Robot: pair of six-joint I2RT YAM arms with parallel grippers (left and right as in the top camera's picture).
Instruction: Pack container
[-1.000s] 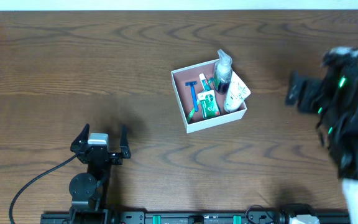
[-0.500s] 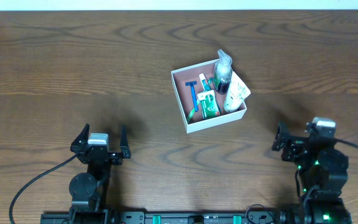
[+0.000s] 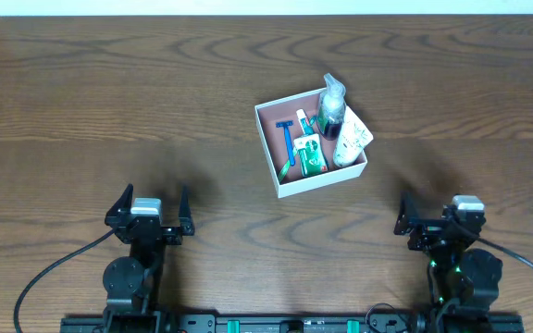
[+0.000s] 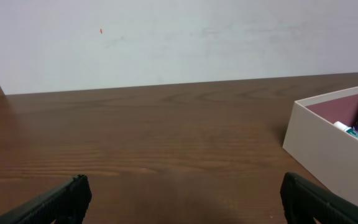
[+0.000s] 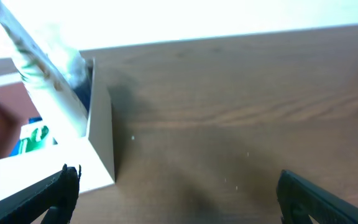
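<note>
Raised above the near left edge of the dark wooden worktop (image 3: 81,83), the left claw (image 3: 152,198) was spread wide with nothing between its black fingers (image 3: 118,201); its own camera showed both tips parted over bare wood (image 4: 185,199). From there the container (image 3: 322,181) lay well apart, farther back and off to the right, and only its white corner and a strip of pink-brown floor reached into the left wrist view at the right edge (image 4: 316,146). Seen from overhead, the container sat slightly right of the worktop's centre, turned a little askew. Inside it, from left to right, were a blue razor (image 3: 288,139), a green-and-white packet (image 3: 311,154) lying flat, a dark pump bottle (image 3: 331,109) at the back corner, and a white tube (image 3: 352,139) leaning against the right wall with its end over the rim. The right claw (image 3: 438,217) sat at the near right edge, likewise gaping and holding nothing. The container lay ahead of it and to its left, clear of the fingers; in the right wrist view (image 5: 179,186) the box's white corner (image 5: 101,134) and the leaning tube filled the left side.
</note>
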